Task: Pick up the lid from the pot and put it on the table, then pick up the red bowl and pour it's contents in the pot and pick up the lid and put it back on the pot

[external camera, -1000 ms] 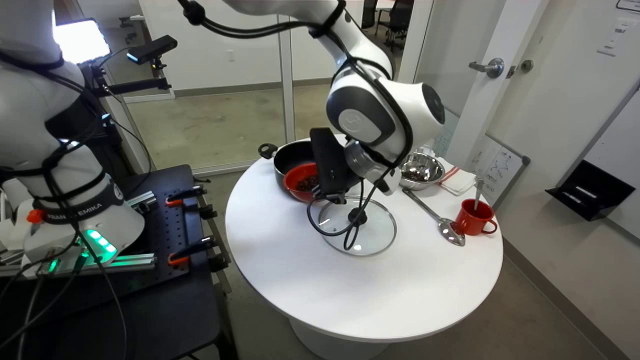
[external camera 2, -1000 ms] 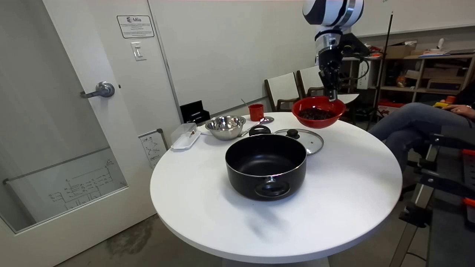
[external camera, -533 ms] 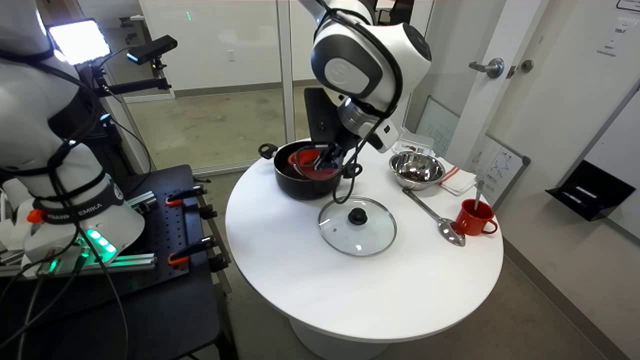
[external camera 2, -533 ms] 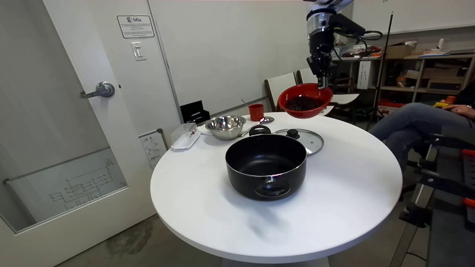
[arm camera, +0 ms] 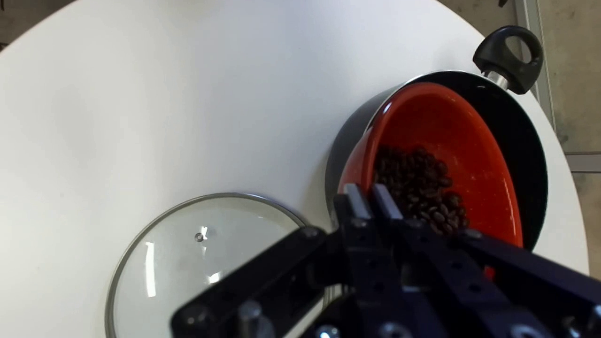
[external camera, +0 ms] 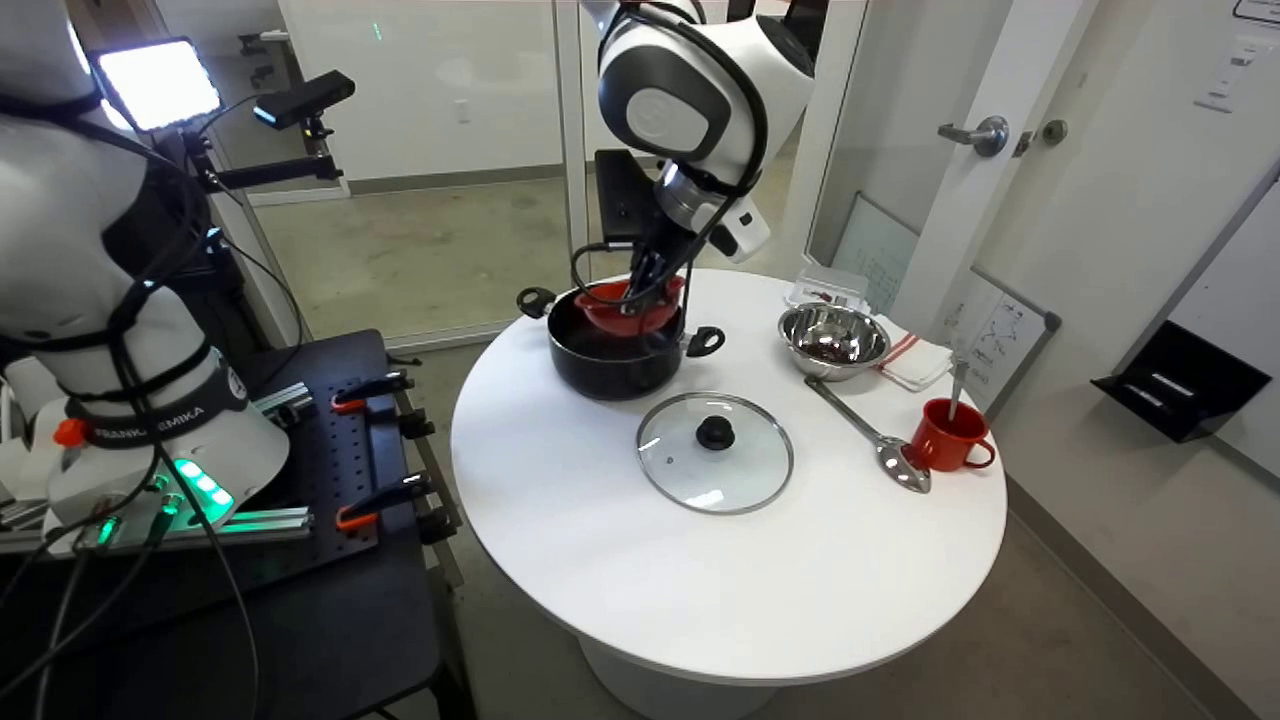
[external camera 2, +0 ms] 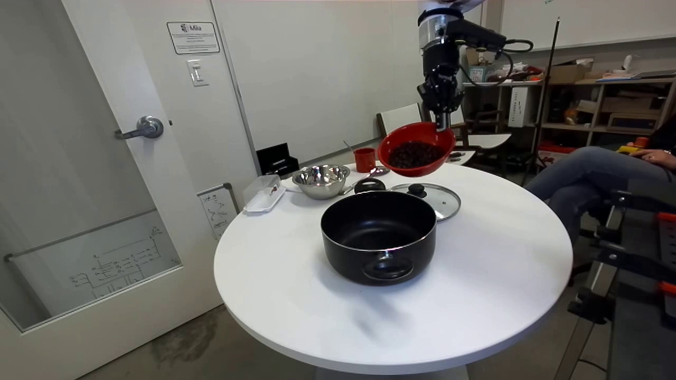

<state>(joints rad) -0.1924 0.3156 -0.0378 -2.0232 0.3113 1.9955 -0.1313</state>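
My gripper (arm camera: pixel 367 188) is shut on the rim of the red bowl (arm camera: pixel 474 155), one finger inside the wall and one outside. Dark beans (arm camera: pixel 422 188) lie gathered in the bowl, which is tilted. In an exterior view the bowl (external camera 2: pixel 404 134) hangs in the air, apart from the black pot (external camera 2: pixel 343 256) and beyond its far rim. The pot stands uncovered and its visible inner floor is bare. Flat on the white table (external camera: pixel 560 540) rests the glass lid (external camera: pixel 740 475), knob up, close to the pot's side.
Beyond the lid stand a shiny steel bowl (external camera: pixel 835 345), a slotted spoon (external camera: pixel 902 465), a red mug (external camera: pixel 945 440) and a striped cloth (external camera: pixel 925 358). A clear plastic box (external camera 2: pixel 264 196) is near the table's edge. A seated person's leg (external camera 2: pixel 581 171) shows beside the table.
The gripper has carried the red bowl from near the lid toward the pot, and the bowl has tipped further. Pot and lid have stayed put.
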